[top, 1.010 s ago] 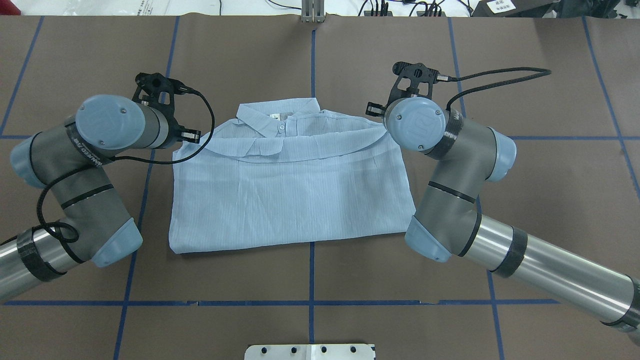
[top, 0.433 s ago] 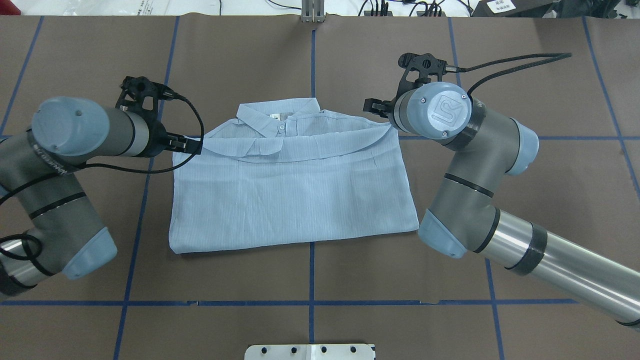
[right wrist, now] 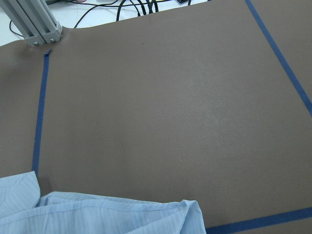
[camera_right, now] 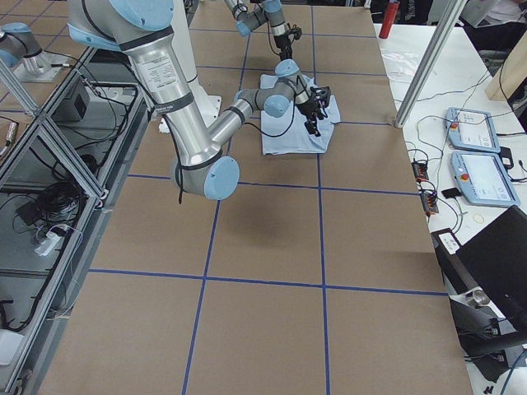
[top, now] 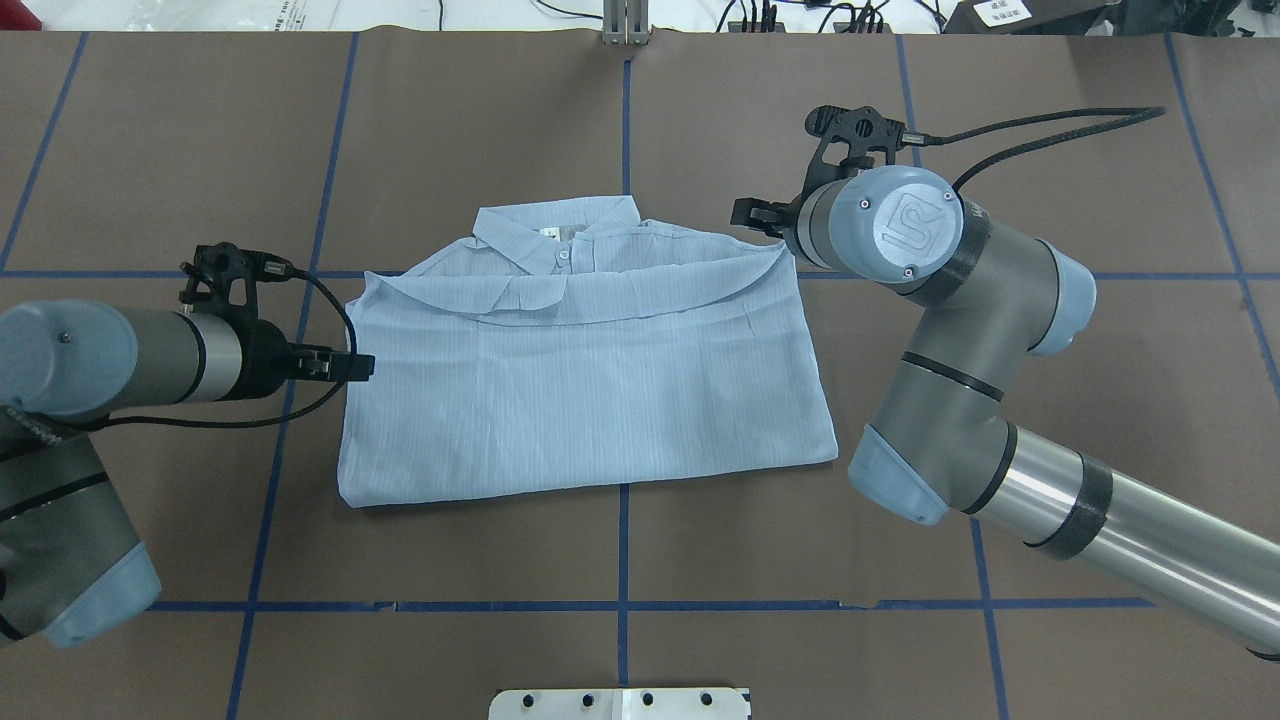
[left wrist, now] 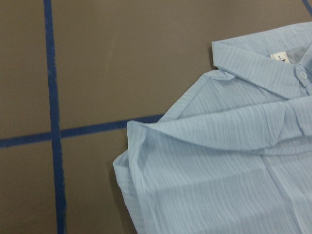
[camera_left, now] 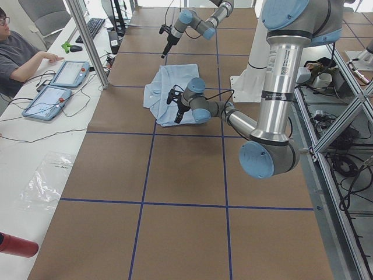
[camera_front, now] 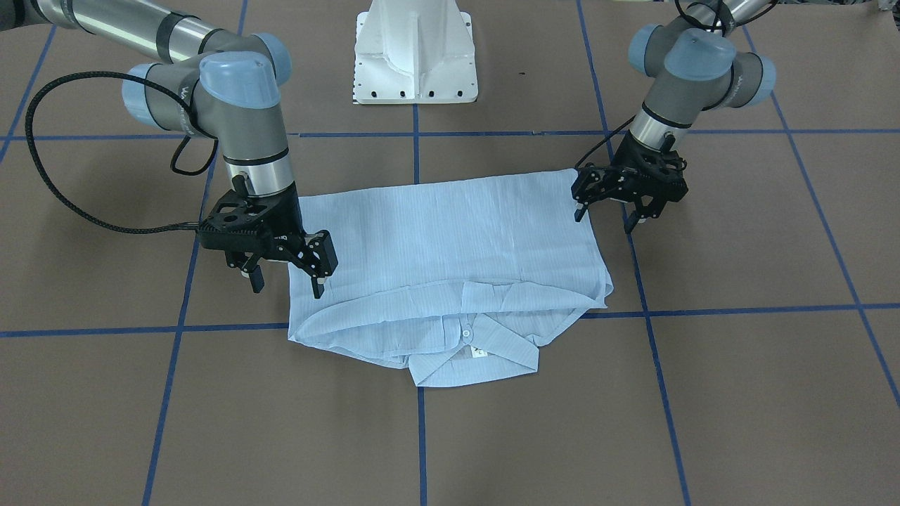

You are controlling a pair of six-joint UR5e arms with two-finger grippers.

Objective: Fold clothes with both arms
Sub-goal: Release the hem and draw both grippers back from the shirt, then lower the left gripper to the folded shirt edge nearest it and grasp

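Shirt: the pale-blue striped shirt (top: 590, 400) lay folded into a rough rectangle at the middle of the worktop (top: 620, 560). Its collar (top: 555, 225) and neck label (top: 548, 233) faced 12 o'clock, away from the robot.
Shirt edges: the 6 o'clock hem ran nearly straight. The 9 o'clock and 3 o'clock sides were folded under, and a curved fold crossed just below the collar.
Left claw: the left claw (camera_front: 610, 211) was spread at the shirt's 9 o'clock edge and pinched nothing. No fingertip touched the cloth.
Right claw: the right claw (camera_front: 287, 275) was spread at the shirt's 2 o'clock shoulder. One finger stood over the cloth edge, the other over bare worktop, and it gripped nothing.
Arms: the left arm (top: 60, 360) reached in from 8 o'clock. The right arm (top: 940, 330) came in from 4 o'clock, its elbow near the shirt's 3 o'clock side.
Open room: bare worktop ringed the shirt, widest toward 9 o'clock and 3 o'clock.
Worktop: it was matt brown, marked into squares by blue tape lines (top: 500, 605). A white pedestal (camera_front: 415, 56) stood at 6 o'clock.
Room: beyond the 12 o'clock edge a person (camera_left: 17, 52) sat by two tablets (camera_left: 70, 73), and a red cylinder (camera_left: 14, 245) lay further along.
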